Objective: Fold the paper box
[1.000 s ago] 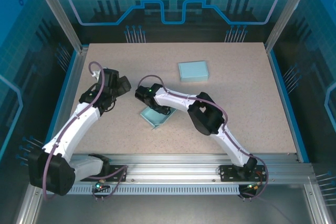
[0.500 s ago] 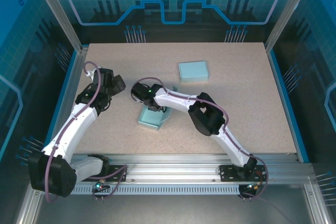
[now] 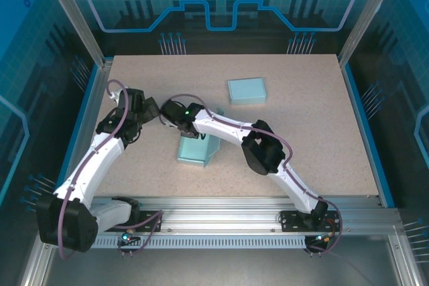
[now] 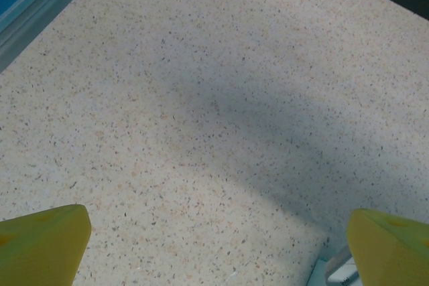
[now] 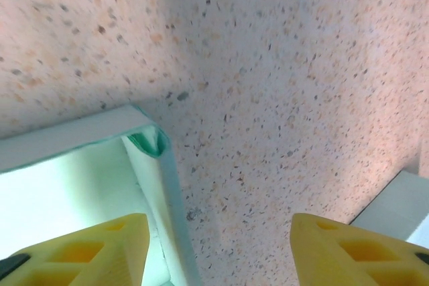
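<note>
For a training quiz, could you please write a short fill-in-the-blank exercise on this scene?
1. The table carries ___ light blue boxes.
2. The closed box lies to the robot's ___ of the open box.
3. The left gripper has ___ fingers, spread open over bare tabletop.
Missing words: two; right; yellow.

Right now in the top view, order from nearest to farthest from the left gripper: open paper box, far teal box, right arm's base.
From the left gripper:
1. open paper box, just right of it, mid-table
2. far teal box, right and farther back
3. right arm's base, near edge, far right
</note>
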### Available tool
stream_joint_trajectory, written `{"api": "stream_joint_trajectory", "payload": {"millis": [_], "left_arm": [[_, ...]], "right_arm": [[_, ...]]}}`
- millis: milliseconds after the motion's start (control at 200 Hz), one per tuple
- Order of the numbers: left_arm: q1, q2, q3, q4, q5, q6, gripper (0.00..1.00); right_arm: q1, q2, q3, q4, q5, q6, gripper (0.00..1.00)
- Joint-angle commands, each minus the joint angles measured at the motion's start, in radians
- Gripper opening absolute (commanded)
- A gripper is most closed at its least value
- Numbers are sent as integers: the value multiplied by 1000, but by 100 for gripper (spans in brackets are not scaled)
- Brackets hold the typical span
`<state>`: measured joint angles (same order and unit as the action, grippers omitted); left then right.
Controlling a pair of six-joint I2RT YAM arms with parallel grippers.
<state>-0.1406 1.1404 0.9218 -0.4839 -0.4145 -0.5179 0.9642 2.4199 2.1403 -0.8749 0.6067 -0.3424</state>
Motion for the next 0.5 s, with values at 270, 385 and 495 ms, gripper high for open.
{"api": "stream_joint_trajectory", "payload": {"millis": [270,385,495], "left_arm": [[12,-65,-153,-47,130,-37,91],[4,-30,-221,-27,250,-62,81],[-65,-2,-279,-28,279,-99,73]], "right_arm": [[7,-295,77,-104,-72,244,59],[-7,-456,-31,-86,-46,357,62],[-33,-599,-161,-82,-15,469,65]]}}
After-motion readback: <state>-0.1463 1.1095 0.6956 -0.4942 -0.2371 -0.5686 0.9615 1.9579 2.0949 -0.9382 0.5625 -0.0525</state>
